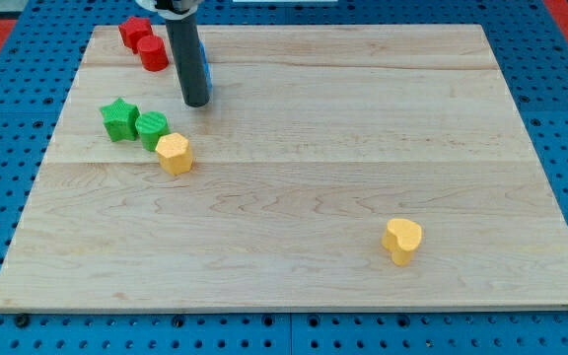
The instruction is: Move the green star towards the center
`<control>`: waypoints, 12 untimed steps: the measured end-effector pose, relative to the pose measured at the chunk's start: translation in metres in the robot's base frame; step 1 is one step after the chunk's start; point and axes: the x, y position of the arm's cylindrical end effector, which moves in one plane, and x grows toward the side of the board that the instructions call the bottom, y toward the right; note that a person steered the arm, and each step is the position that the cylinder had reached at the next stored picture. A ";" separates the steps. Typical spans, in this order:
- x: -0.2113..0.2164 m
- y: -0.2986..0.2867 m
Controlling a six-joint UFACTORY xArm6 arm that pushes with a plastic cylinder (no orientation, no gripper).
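Near the tabletop's [294, 187] upper left, my tip [196, 103] is sitting above and right of the green star [119, 119], apart from it. There is no claw showing here. The star is touching a green cylinder [152, 128], which is touching a yellow hexagon [175, 153].

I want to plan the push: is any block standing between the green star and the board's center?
Yes. The green round block touches the green star on its right side, and the yellow hexagon sits just beyond. My tip is up-right of them.
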 end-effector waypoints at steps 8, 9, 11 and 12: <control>-0.013 -0.108; 0.006 -0.102; 0.047 -0.033; 0.047 -0.089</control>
